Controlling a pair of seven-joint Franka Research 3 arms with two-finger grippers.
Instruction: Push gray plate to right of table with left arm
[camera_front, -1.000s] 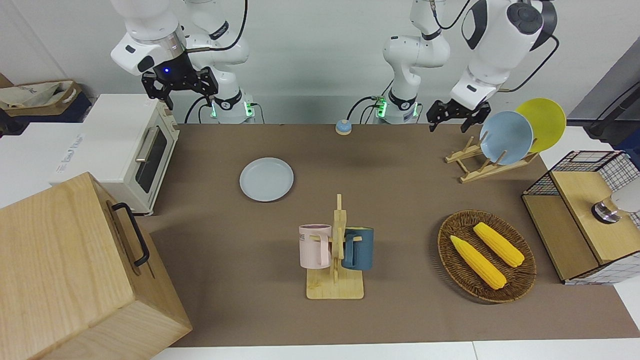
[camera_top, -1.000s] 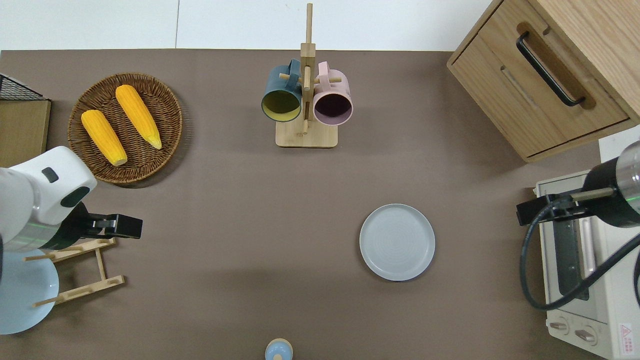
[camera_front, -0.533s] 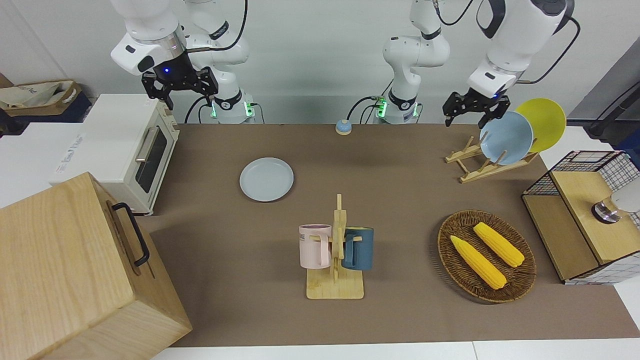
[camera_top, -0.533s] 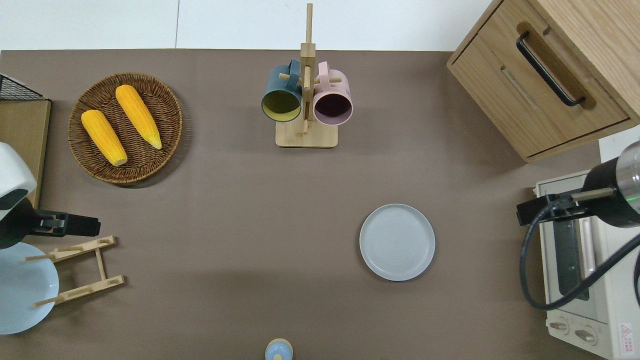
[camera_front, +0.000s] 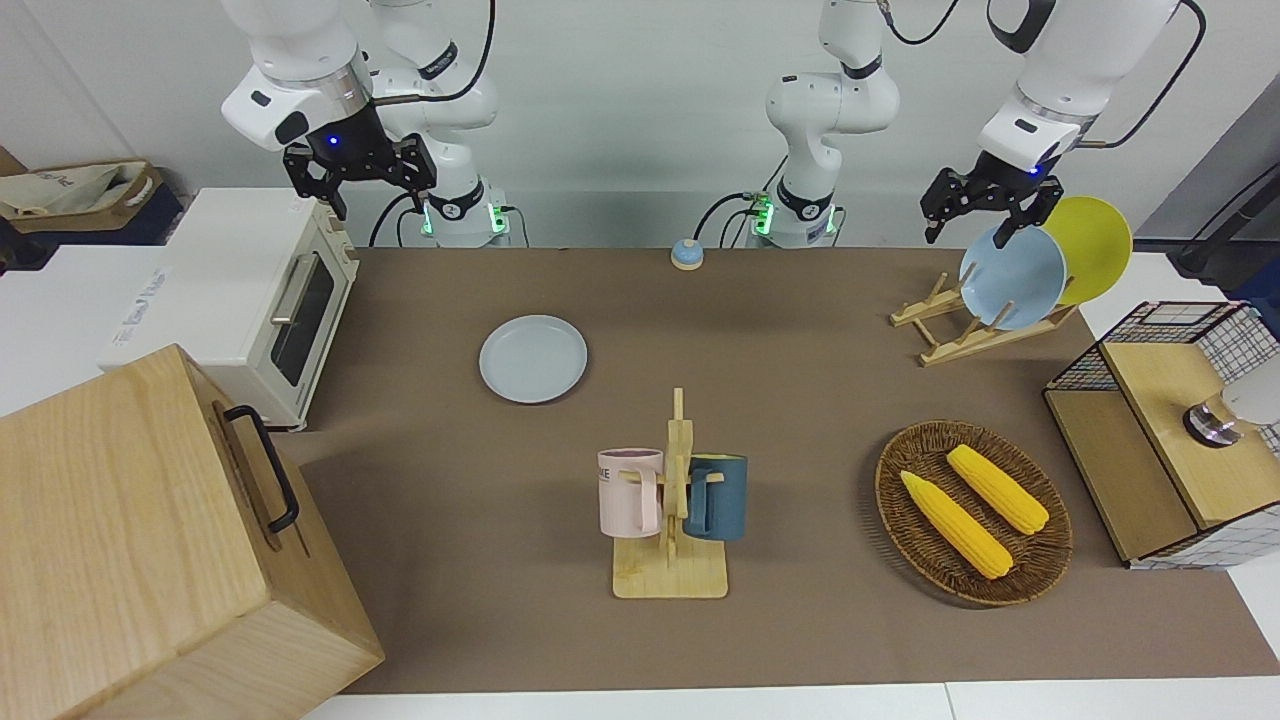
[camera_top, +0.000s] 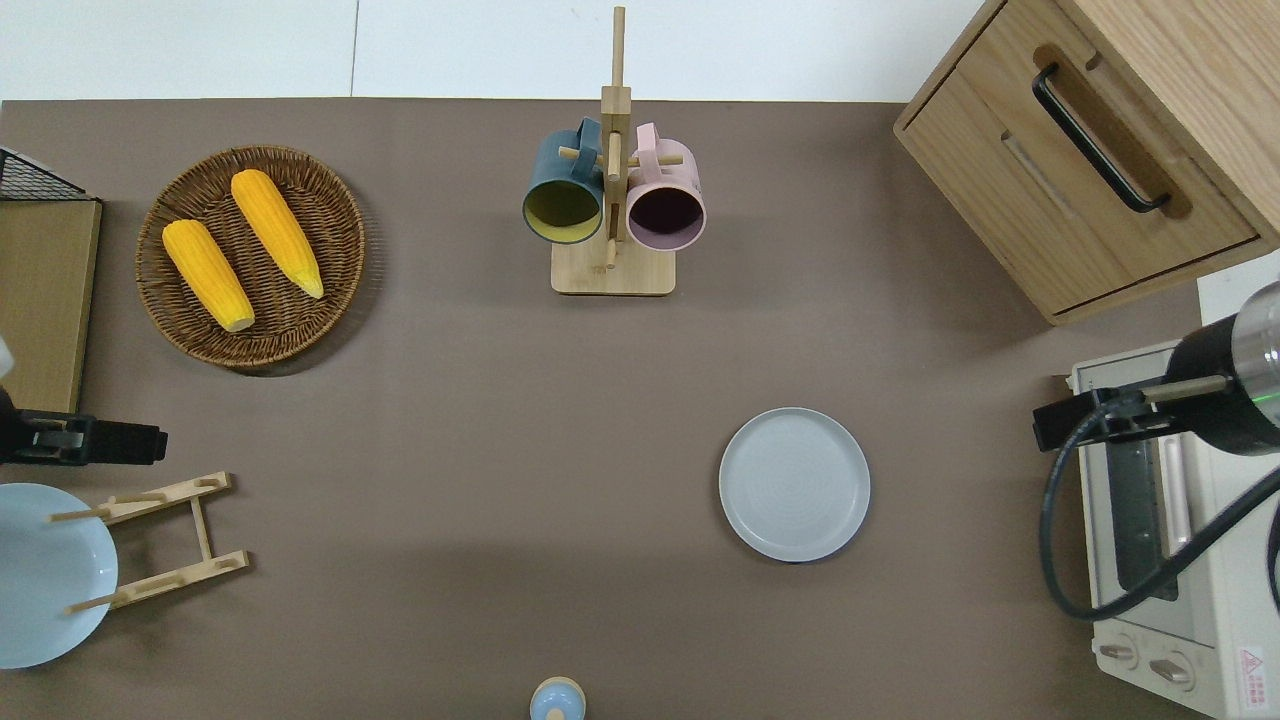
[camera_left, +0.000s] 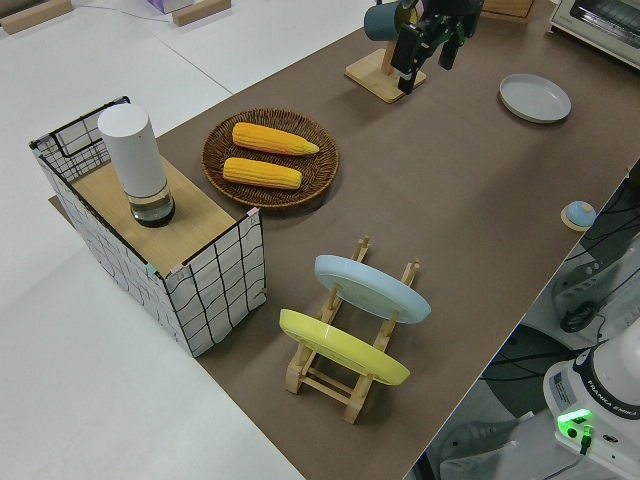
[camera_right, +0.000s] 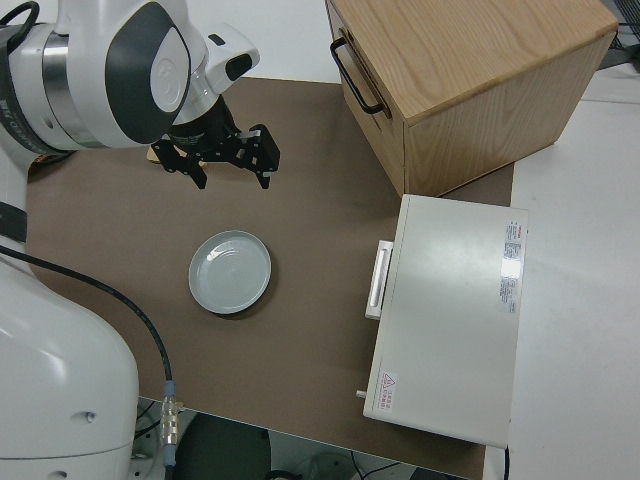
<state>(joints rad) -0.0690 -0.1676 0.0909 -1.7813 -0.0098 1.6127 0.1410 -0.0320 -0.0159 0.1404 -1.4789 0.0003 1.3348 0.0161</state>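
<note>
Your left gripper (camera_front: 982, 213) is mostly cut off at the overhead view's edge; in the front view its fingers (camera_front: 1006, 233) stand apart, holding nothing, up over the wooden dish rack (camera_front: 950, 325) and just above the light-blue plate (camera_front: 1012, 276), whose yellow plate (camera_front: 1095, 243) neighbour the overhead view does not show. The right gripper (camera_front: 358, 178) is parked, fingers apart. The matte brown table (camera_front: 800, 400) runs between white floor panels and a pale wall. The gray plate (camera_top: 794, 484) lies flat, well apart from your left gripper, toward the right arm's end near the toaster oven (camera_top: 1165, 530). Only the front and left side views show the wire basket's white cylinder (camera_left: 135, 165).
</note>
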